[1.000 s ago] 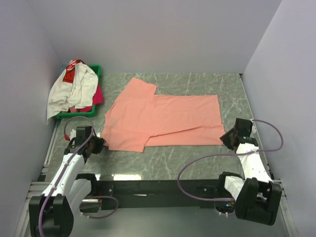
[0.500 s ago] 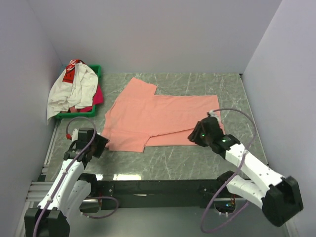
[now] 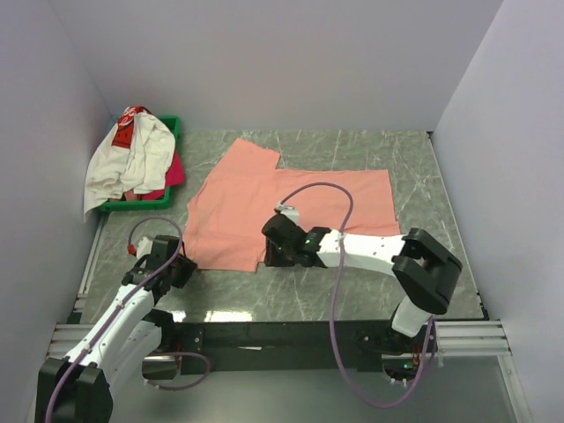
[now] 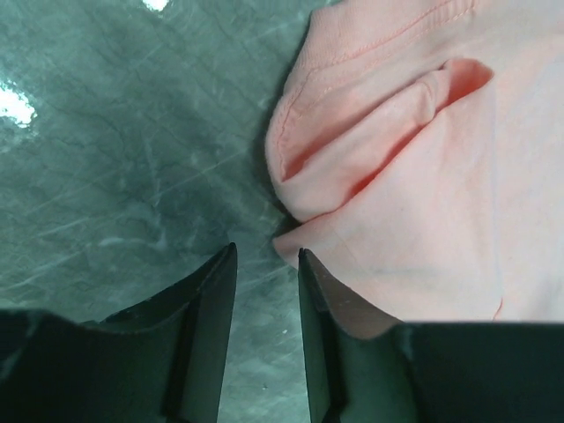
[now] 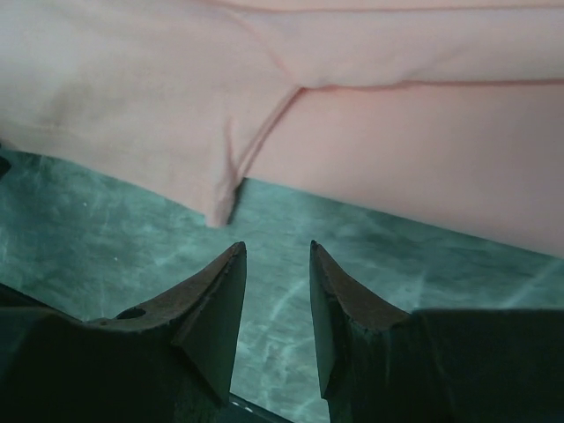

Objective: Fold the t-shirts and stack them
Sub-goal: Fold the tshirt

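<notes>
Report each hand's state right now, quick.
Left hand: open, empty, at the salmon-pink t-shirt's corner.
Right hand: open, empty, just short of the shirt's edge.

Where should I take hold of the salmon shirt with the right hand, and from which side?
Pinch the pointed flap corner on the salmon shirt's near edge, coming low from the marble table side. It juts past the hem, right ahead of the right hand, whose jaws stand open.
</notes>
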`<state>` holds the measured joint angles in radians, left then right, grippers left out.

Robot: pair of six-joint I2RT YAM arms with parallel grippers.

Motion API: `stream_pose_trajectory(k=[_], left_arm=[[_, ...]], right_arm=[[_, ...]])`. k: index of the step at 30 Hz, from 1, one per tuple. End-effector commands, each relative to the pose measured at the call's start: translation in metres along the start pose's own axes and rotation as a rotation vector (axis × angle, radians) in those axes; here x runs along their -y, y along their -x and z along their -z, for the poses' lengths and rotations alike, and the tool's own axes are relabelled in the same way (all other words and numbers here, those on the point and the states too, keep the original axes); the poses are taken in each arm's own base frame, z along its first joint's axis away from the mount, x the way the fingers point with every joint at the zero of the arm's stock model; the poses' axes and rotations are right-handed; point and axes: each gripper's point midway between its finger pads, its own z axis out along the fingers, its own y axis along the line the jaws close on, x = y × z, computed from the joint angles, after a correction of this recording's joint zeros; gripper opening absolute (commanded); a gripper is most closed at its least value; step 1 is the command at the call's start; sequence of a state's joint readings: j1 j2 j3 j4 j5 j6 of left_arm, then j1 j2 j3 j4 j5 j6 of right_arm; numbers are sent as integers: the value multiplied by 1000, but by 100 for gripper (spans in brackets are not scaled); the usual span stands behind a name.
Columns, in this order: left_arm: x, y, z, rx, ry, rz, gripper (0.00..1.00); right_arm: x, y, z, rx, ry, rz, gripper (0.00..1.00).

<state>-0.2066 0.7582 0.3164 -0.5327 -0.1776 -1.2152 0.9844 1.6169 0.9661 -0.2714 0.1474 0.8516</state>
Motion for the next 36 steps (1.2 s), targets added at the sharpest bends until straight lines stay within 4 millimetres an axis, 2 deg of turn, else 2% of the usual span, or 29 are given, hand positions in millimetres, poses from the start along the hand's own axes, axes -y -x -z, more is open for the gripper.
stream_pose_trajectory(k=[1,2,8,16,23,27,29,30,32,33,35,36], left_arm=[[9,8,-1,40,-31,-20,39],[11,8,-2,40,-40,-26,38],[11,7,-6,42,-52,-47,37],[19,10,-9,58,-80,-53,33],[20,7,-13,48,-89,-74,20],[21,7,-14,47,-94,-81,16],[22,8,-13,48,-99,-88,13],[25,8,-11,46,-105,-91,11],[31,10,-8,47,-120,-96,5],[33,9,-6,37,-128,-102,4],[42,12,0,34,-151,-106,1],[46,12,2,30,-161,-107,1]], right_arm=[[-33,14,-5,60,29,3,42],[-44,12,-5,58,46,15,42],[-57,-4,-17,26,26,44,43],[-55,-15,-27,-8,-15,62,45],[-52,-24,-41,-29,-45,58,45],[-52,-24,-47,-27,-56,60,43],[-56,-22,-47,-20,-49,57,40],[-55,-21,-47,-18,-55,60,36],[-59,-17,-46,-13,-52,62,24],[-60,-14,-44,-7,-50,63,11],[-65,-11,-40,0,-39,65,0],[-66,-8,-36,4,-38,67,0]])
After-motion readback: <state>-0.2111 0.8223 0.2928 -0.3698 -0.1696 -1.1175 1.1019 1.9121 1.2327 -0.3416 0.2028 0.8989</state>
